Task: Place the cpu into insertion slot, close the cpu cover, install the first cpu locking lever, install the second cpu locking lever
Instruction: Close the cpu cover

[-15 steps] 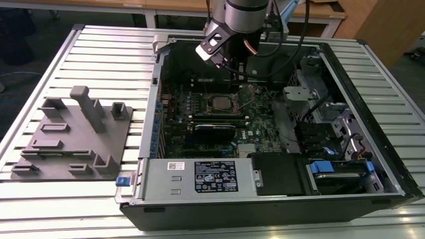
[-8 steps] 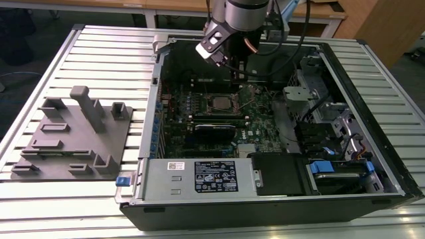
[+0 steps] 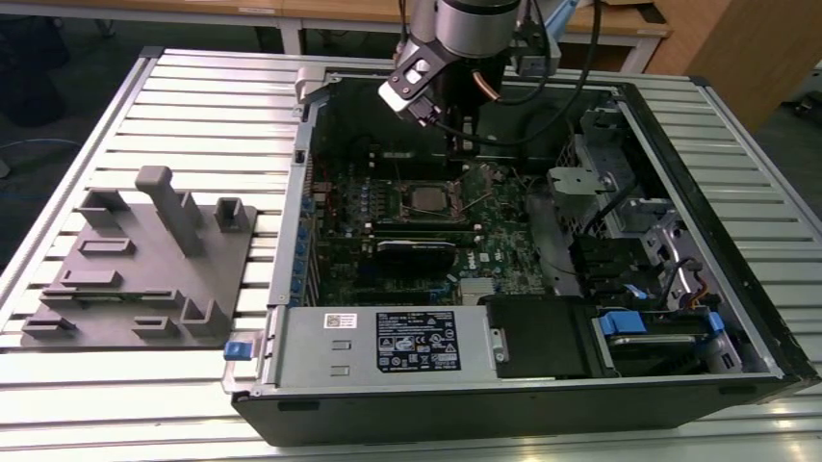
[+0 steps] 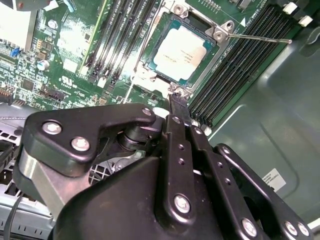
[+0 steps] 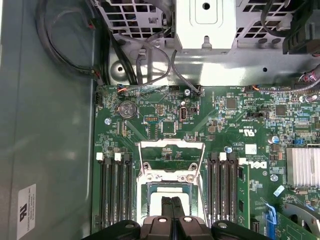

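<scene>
The cpu, a flat silver-topped square, lies in the insertion slot on the green board inside the open computer case. The slot's metal rim frames it. In the first wrist view the cpu cover, a thin silver frame, is swung open behind the socket, and green board shows through its window. Two thin wire levers stick out beside the socket. My gripper hangs above the socket's far right corner, as seen in the exterior view, with its black fingers shut together and nothing between them. In the exterior view the gripper reaches down into the case.
Long black memory slots flank the socket. A black card lies in front of it, with a power supply at the case front and drive cages on the exterior view's right. A grey fixture plate stands on the table at the left.
</scene>
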`<control>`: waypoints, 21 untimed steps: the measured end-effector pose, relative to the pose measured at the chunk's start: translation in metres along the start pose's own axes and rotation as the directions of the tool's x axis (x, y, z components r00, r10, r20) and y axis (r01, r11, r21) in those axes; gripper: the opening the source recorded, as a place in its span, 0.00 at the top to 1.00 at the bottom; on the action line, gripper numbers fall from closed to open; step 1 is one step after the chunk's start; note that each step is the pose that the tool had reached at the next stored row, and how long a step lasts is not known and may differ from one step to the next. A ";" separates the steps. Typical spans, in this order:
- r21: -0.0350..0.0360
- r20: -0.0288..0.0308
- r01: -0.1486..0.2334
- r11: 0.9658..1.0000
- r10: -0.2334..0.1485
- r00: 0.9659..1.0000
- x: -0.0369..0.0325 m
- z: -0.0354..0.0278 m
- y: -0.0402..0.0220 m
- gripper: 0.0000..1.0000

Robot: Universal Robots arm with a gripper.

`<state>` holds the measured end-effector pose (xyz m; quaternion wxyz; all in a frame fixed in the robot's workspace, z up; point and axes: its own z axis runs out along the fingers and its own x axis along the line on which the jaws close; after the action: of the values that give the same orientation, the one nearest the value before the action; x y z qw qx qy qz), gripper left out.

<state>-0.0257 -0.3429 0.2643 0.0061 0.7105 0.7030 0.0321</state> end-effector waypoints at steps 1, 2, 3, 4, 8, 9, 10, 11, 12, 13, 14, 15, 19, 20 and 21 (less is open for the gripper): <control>0.000 0.000 0.000 1.000 0.000 1.000 0.0000 0.0000 0.0007 0.89; 0.000 0.000 0.000 1.000 0.000 1.000 0.0000 0.0001 0.0019 0.89; 0.000 0.000 0.000 1.000 0.000 1.000 0.0000 0.0002 0.0033 0.89; 0.000 0.000 0.000 1.000 0.000 1.000 0.0001 0.0003 0.0048 0.89; 0.000 0.000 0.000 1.000 0.000 1.000 0.0001 0.0004 0.0076 0.89; 0.000 0.000 0.000 1.000 0.000 1.000 0.0001 0.0005 0.0091 0.89; 0.000 0.000 0.000 1.000 0.000 1.000 0.0001 0.0006 0.0106 0.89; 0.000 0.000 0.000 1.000 0.000 1.000 0.0001 0.0006 0.0106 0.89; 0.000 0.000 0.000 1.000 0.000 1.000 0.0001 0.0006 0.0107 0.89; 0.000 0.000 0.000 1.000 0.000 1.000 0.0001 0.0007 0.0111 0.89; 0.000 0.000 0.000 1.000 0.000 1.000 0.0001 0.0007 0.0117 0.89; 0.000 0.000 0.000 1.000 0.000 1.000 0.0001 0.0007 0.0123 0.89; 0.000 0.000 0.000 1.000 0.000 1.000 0.0001 0.0008 0.0140 0.89; 0.000 0.000 0.000 1.000 0.000 1.000 0.0002 0.0010 0.0176 0.89; 0.000 0.000 0.000 1.000 0.000 1.000 0.0002 0.0012 0.0211 0.89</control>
<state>-0.0045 -0.3428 0.2642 0.0061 0.7105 0.7029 0.0321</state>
